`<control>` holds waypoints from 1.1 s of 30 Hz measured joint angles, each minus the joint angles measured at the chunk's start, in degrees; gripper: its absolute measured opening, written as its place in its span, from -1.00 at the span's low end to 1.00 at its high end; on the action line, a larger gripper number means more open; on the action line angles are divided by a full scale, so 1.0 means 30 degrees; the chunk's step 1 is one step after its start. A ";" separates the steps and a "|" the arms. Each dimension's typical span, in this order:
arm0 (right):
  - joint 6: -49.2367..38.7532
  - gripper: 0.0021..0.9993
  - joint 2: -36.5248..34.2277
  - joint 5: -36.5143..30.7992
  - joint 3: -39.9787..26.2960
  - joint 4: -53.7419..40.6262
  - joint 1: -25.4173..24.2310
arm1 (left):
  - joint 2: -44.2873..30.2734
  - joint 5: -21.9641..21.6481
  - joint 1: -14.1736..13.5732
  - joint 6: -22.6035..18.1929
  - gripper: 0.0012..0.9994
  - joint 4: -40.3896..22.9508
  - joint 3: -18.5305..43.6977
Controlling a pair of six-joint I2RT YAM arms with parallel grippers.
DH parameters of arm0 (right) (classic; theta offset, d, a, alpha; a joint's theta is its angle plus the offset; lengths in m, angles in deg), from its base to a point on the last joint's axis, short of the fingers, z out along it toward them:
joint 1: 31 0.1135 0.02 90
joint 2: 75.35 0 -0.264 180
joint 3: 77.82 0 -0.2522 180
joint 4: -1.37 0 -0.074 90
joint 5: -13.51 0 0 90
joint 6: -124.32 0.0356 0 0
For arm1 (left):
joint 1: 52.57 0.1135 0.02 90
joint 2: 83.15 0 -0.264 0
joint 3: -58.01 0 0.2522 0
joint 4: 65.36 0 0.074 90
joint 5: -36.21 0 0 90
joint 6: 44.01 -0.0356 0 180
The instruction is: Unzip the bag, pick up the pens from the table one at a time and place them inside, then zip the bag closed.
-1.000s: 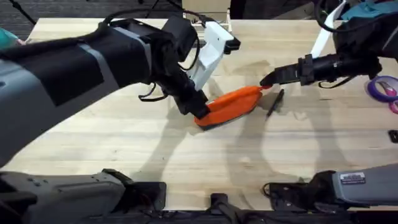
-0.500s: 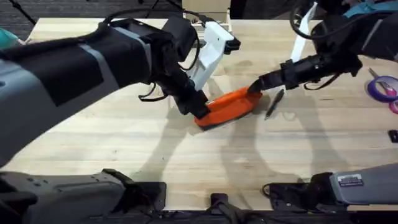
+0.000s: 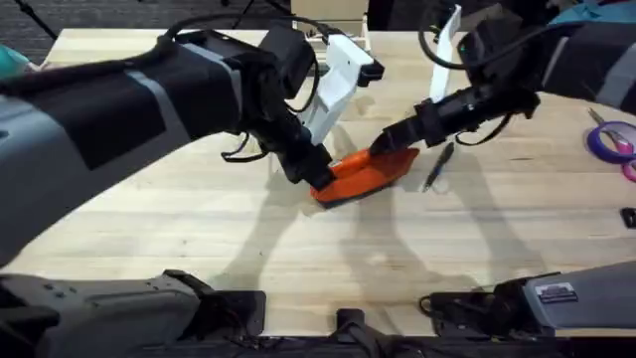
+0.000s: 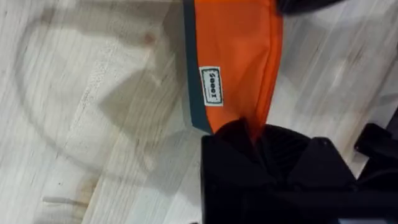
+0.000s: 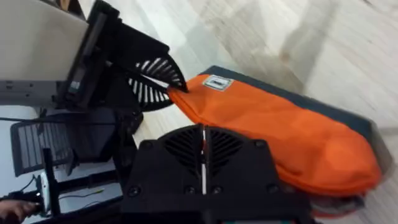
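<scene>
The orange bag lay near the middle of the table, with a thin dark pen just beside its far-right end. The left gripper pinched the bag's near-left end, the fabric bunched between its pressed-together black fingers. The right gripper sat over the top of the bag toward its other end, its fingers drawn together, apparently on the zipper pull, though the pull itself could not be made out.

The risk, by this reading, lay in the grip on the pull: if it slipped, or if the left gripper's hold on the fabric gave way, the whole bag would likely slide along the table instead of opening. A drag toward the pen could also knock it away.

The overhead view gave the pen and both arms' positions around the bag. The left wrist view showed the bag's small white label and dark underside edge beside the pinch. The right wrist view showed the zipper ridge running the bag's length toward the left gripper.
</scene>
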 joint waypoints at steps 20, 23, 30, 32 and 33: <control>0.4599 -0.94 0.0000 -0.0306 0.0000 0.4156 0.4051 | 0.0000 -0.0038 0.0005 0.0000 -0.92 0.0000 0.0000; 0.5384 -0.94 0.0000 -0.0937 0.0000 0.4448 0.4588 | 0.0000 -0.0038 0.0005 0.0000 -0.92 0.0000 0.0000; 0.7259 -0.94 0.0000 -0.3317 0.0000 0.5127 0.6189 | 0.0000 -0.0038 0.0005 0.0000 -0.92 0.0000 0.0000; 0.7876 -0.94 0.0031 -0.4045 0.0000 0.5381 0.6633 | -0.0002 -0.0216 0.0016 0.0013 -0.92 -0.0105 0.0000; 0.8218 -0.94 0.0066 -0.4386 0.0000 0.5496 0.6819 | -0.0003 -0.0301 0.0042 0.0007 -0.92 -0.0171 0.0000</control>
